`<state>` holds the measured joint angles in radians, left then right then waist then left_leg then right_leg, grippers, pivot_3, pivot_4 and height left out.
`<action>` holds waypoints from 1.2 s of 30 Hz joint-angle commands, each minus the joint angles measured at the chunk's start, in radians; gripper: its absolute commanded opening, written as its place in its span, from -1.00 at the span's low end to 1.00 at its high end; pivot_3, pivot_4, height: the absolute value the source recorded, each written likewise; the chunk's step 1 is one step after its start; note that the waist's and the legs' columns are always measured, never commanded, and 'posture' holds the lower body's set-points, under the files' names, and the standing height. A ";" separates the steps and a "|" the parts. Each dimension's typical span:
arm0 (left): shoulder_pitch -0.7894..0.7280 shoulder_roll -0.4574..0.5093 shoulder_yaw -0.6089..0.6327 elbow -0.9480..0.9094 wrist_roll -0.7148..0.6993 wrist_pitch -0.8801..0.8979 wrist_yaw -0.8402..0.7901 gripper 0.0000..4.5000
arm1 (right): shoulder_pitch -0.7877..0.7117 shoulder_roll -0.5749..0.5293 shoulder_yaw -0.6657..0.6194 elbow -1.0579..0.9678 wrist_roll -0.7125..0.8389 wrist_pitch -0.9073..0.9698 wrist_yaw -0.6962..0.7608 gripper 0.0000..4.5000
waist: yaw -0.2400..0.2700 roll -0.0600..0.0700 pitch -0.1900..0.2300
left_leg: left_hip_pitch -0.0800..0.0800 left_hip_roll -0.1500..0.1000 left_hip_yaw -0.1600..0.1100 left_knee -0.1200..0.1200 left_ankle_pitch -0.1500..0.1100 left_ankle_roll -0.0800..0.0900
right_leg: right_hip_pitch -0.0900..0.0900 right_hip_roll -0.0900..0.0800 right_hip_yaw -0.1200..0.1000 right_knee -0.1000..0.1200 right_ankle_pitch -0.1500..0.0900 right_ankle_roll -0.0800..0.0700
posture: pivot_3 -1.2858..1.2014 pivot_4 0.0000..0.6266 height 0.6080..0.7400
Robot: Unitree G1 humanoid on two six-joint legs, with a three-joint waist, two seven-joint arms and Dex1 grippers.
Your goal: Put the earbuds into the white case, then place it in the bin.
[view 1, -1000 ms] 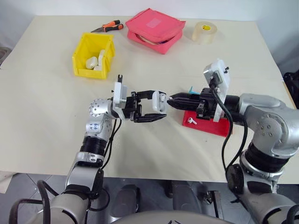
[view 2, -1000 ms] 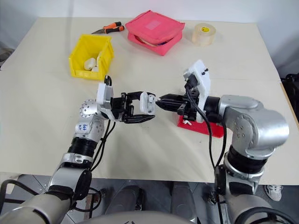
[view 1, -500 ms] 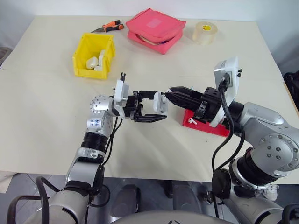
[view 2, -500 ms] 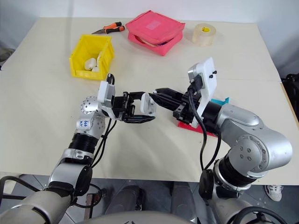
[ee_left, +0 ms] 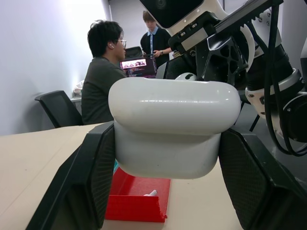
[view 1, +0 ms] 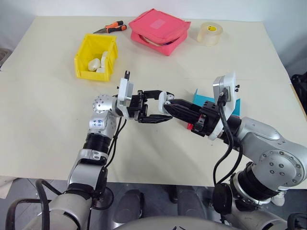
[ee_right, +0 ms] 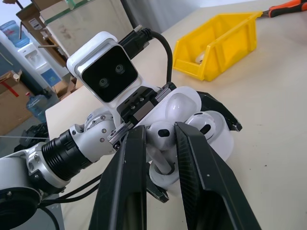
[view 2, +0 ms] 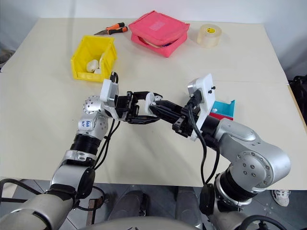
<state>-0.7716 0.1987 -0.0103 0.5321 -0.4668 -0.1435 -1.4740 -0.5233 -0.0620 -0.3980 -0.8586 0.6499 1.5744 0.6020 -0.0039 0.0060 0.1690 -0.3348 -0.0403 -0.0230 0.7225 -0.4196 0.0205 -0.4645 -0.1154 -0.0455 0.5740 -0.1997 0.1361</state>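
We see a cream worktop (view 1: pixel 43 120) carrying, at its far side, a pink zip pouch (view 1: pixel 158 29), a roll of tape (view 1: pixel 209 33) and orange-handled pliers (view 1: pixel 111 28). The yellow bin (view 1: pixel 96 56), rectangular with a lowered lip, stands far left and holds a few white pieces. A blue tray (view 1: pixel 207 100) and a red tray (ee_left: pixel 136 201) lie near the right arm; one earbud (ee_left: pixel 150 193) lies in the red tray.

Above mid-worktop, the left hand (view 1: pixel 158 106) is clamped on the white case (ee_left: pixel 172 127), a glossy rounded pebble; we see its hinged lid tipped open in the right wrist view. The right hand (ee_right: pixel 160 139) pinches a second earbud (ee_right: pixel 162 136), tiny, glossy and short-stemmed, between its black fingers (ee_right: pixel 129 177), right at the case's open mouth.
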 commanded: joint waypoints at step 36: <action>0.027 -0.010 0.010 -0.105 -0.026 0.063 0.011 0.25 | 0.156 -0.509 0.345 0.161 0.080 -0.653 0.073 -0.38 | 0.007 0.000 0.000 | 0.000 0.001 0.004 -0.001 -0.001 0.002 | 0.001 0.000 0.000 -0.002 0.000 0.000 | 0.03 -0.52 1.00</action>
<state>-0.7186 0.1989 -0.0175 0.4790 -0.4644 -0.0585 -1.4648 -0.3739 -0.5565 -0.0725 -0.6823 0.7339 0.9222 0.6890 0.0032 0.0057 0.1692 -0.3348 -0.0394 -0.0191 0.7219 -0.4204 0.0221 -0.4639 -0.1157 -0.0455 0.5716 -0.1996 0.1360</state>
